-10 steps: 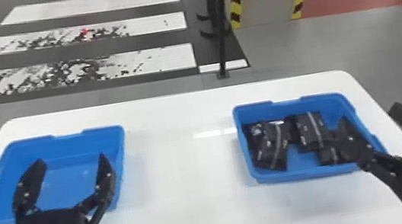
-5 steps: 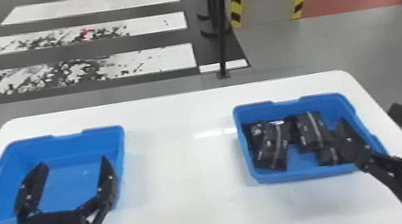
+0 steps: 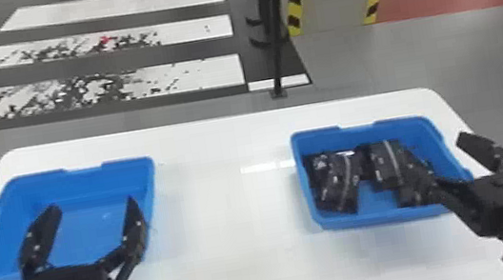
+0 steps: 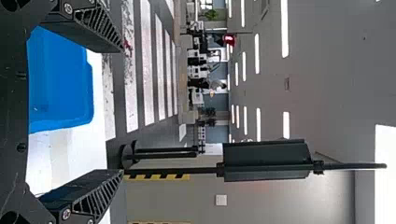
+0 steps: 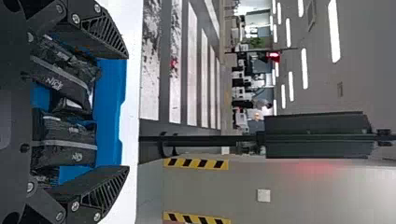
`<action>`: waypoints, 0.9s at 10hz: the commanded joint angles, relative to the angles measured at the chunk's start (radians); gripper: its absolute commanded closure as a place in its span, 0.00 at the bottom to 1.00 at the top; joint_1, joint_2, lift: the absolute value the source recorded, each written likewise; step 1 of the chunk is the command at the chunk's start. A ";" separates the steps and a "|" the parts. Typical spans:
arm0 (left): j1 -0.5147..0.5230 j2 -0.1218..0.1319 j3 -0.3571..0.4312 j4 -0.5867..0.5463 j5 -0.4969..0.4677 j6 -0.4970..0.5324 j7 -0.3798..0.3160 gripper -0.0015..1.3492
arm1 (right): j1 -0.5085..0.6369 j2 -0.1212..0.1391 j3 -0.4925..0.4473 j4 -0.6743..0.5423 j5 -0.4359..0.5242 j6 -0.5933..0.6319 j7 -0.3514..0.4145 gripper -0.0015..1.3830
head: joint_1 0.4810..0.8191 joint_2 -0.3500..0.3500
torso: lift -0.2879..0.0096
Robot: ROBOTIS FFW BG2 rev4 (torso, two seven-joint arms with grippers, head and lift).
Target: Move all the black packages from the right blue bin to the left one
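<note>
No txt legible: pale lettering (image 5: 53, 83) is showing on 2 blk pkgs (image 5: 67, 156) in R blue bin (image 3: 355, 220), approx 4 o'clock in head view, but isn't reading clearly.

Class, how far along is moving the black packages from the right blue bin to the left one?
Done: apparently nothing; the left blue plastic bin shows a bare floor. In hand: nothing; the black two-fingered left gripper and matching right gripper both stand open. Remaining: at least three glossy black packages, some pale-striped, lie in the right blue plastic bin.
</note>
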 commanded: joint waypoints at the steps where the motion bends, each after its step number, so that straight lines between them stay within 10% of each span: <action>1: 0.000 0.001 -0.002 0.000 0.003 0.007 -0.002 0.08 | -0.103 -0.016 0.022 0.038 -0.002 0.186 0.000 0.14 | 0.63 0.44 | 0.50; 9: -0.005 0.006 -0.012 0.002 0.013 0.016 -0.005 0.08 | -0.361 -0.034 0.144 0.345 -0.138 0.405 0.013 0.14 | 0.63 0.54 | 0.50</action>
